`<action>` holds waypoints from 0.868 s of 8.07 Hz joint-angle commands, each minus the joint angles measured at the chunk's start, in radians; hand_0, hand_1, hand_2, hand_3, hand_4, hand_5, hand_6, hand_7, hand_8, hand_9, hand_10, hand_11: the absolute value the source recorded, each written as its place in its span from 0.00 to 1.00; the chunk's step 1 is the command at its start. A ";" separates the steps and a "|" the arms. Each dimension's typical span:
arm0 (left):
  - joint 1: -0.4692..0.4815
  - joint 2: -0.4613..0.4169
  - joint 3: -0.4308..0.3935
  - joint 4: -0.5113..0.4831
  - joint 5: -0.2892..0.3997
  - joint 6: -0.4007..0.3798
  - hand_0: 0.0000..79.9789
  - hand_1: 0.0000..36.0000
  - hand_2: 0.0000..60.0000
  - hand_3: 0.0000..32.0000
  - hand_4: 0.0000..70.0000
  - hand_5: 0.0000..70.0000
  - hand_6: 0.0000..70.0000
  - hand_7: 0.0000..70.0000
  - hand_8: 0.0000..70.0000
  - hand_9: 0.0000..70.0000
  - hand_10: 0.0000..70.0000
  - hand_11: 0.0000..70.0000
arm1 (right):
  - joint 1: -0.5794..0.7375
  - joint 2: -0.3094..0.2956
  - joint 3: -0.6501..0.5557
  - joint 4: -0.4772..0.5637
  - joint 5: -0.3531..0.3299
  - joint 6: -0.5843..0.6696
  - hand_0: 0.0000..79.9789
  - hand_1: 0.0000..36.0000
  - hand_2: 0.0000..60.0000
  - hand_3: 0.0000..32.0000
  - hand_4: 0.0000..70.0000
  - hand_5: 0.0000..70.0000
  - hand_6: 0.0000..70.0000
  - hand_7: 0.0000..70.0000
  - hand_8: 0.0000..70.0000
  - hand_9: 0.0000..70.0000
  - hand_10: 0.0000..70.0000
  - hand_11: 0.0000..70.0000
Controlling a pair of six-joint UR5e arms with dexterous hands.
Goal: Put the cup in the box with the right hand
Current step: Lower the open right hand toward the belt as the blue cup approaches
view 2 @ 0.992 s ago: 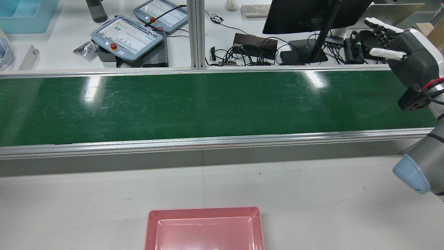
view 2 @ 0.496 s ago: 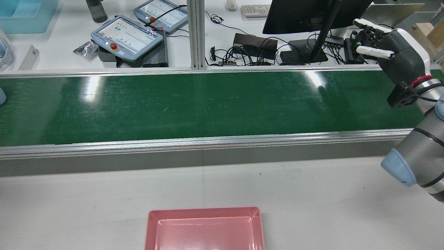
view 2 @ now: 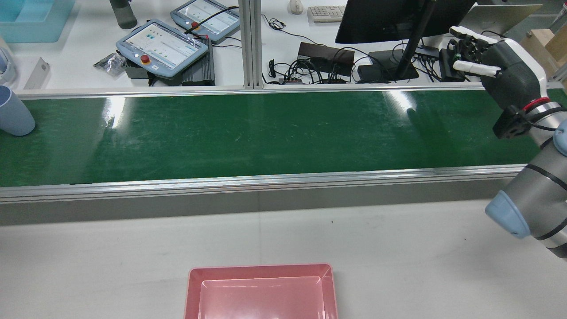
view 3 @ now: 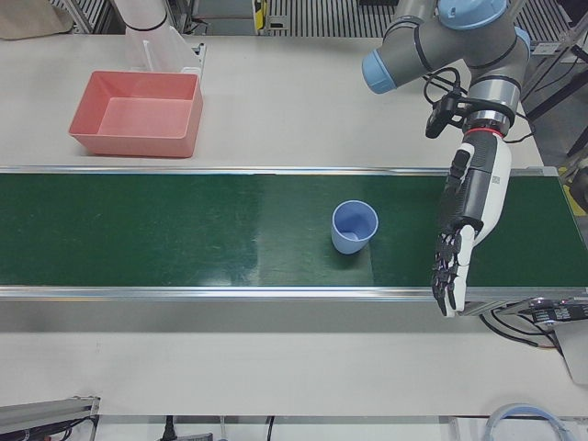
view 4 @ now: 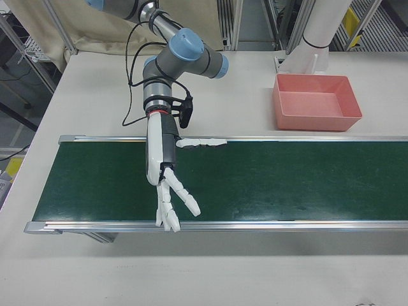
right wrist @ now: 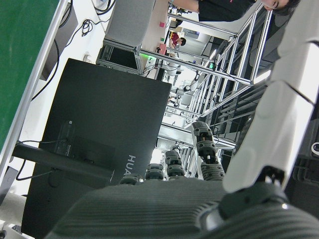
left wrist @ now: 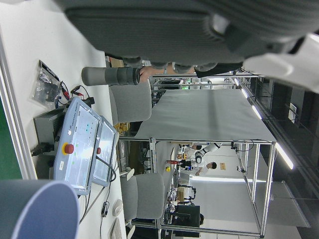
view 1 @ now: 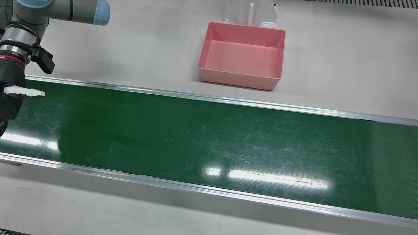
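A light blue cup [view 3: 354,226] stands upright on the green belt [view 3: 184,248]. It also shows at the far left edge of the rear view [view 2: 14,111] and at the bottom left of the left hand view [left wrist: 35,211]. The pink box [view 2: 261,269] sits on the white table on the robot's side of the belt, and shows empty in the front view [view 1: 238,80]. My right hand [view 2: 502,66] is open, fingers spread, over the belt's other end, far from the cup; it also shows in the right-front view [view 4: 162,172]. My left hand [view 3: 473,211] is open and hangs over the belt beside the cup, apart from it.
Aluminium rails [view 2: 266,180] edge the belt on both long sides. Behind the belt stand a monitor [view 2: 398,20], cables and two teach pendants [view 2: 161,46]. A clear stand [view 1: 249,13] is behind the box.
The cup has come into the rear view at the left edge, riding the belt to the right. My right hand has shifted left and farther across the belt, still open.
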 commanded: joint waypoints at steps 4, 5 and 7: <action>0.001 0.000 0.001 0.000 0.000 0.000 0.00 0.00 0.00 0.00 0.00 0.00 0.00 0.00 0.00 0.00 0.00 0.00 | -0.048 0.000 -0.001 0.002 0.002 0.006 0.58 0.38 0.11 0.00 0.05 0.05 0.06 0.19 0.04 0.10 0.00 0.01; 0.001 0.000 0.000 0.000 -0.001 0.000 0.00 0.00 0.00 0.00 0.00 0.00 0.00 0.00 0.00 0.00 0.00 0.00 | -0.048 -0.002 -0.002 0.002 0.002 0.006 0.58 0.38 0.11 0.00 0.05 0.05 0.06 0.19 0.04 0.10 0.00 0.01; -0.001 0.000 0.000 0.000 0.000 0.000 0.00 0.00 0.00 0.00 0.00 0.00 0.00 0.00 0.00 0.00 0.00 0.00 | -0.050 0.000 -0.004 0.002 0.002 0.006 0.58 0.38 0.12 0.00 0.05 0.05 0.06 0.20 0.04 0.10 0.00 0.01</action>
